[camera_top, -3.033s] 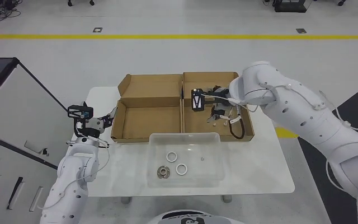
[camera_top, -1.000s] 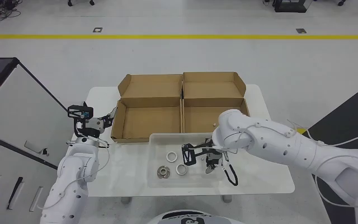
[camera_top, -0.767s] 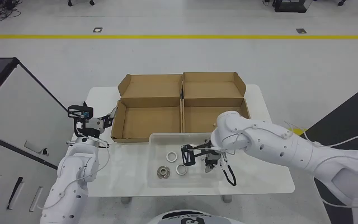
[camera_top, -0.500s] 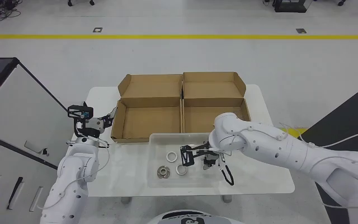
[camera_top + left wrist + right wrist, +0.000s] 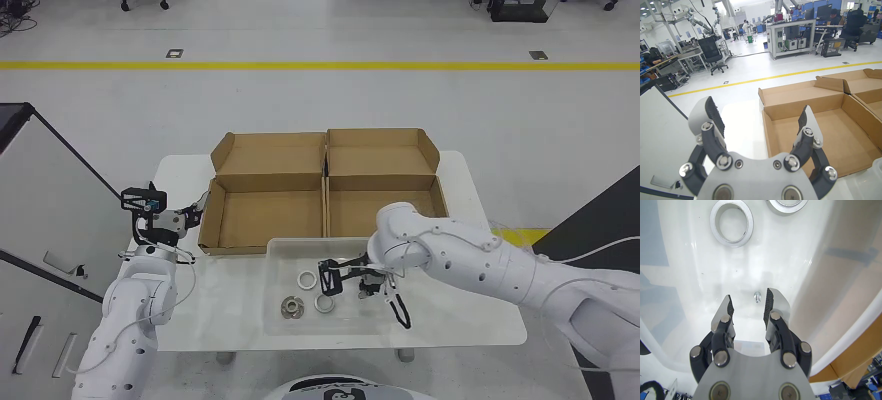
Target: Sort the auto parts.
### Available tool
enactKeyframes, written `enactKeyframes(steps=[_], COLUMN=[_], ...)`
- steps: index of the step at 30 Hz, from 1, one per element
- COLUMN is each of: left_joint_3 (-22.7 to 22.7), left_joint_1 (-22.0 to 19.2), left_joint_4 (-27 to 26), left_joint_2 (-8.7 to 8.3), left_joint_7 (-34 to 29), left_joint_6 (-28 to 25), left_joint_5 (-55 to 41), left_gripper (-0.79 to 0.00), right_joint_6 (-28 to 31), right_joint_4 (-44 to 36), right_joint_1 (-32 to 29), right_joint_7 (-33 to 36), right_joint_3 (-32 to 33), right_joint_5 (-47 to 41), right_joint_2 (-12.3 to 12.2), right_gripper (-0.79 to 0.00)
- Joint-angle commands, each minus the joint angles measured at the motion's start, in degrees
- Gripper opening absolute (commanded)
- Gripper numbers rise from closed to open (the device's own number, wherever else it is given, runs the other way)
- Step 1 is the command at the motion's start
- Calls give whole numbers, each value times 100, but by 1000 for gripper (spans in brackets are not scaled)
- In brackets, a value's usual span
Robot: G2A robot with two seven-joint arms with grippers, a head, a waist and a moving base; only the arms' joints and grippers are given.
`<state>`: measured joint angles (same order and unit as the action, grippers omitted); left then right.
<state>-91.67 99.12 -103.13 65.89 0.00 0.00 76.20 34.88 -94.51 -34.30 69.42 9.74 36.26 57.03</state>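
Note:
A clear plastic bin at the table's front holds two pale rings and a metal hub. My right gripper is down inside the bin, to the right of the rings. In the right wrist view it is open, and a small silver bolt lies on the bin floor between its fingertips, close to one pad. Two rings lie beyond it. My left gripper is open and holds nothing, out at the table's left edge.
Two open cardboard boxes stand side by side behind the bin, the left box and the right box, lids folded back. In the left wrist view the left box is just ahead. The bin wall curves close beside the right gripper.
The right arm came from over the right cardboard box down into the bin, then edged left towards the rings. The left arm has stayed still.

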Motion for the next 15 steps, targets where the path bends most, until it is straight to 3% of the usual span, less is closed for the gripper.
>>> enactKeyframes(steps=[1,15], left_joint_3=[0,0], left_joint_1=[0,0], left_joint_4=[0,0], left_joint_2=[0,0], left_joint_7=[0,0], left_joint_6=[0,0], left_joint_5=[0,0], left_gripper=[0,0], right_joint_6=[2,19], right_joint_4=[41,248], right_joint_1=[-11,-86], right_joint_7=[-2,-19], right_joint_3=[0,0], right_joint_5=[36,169], right_joint_2=[26,102], right_gripper=[-397,-419])
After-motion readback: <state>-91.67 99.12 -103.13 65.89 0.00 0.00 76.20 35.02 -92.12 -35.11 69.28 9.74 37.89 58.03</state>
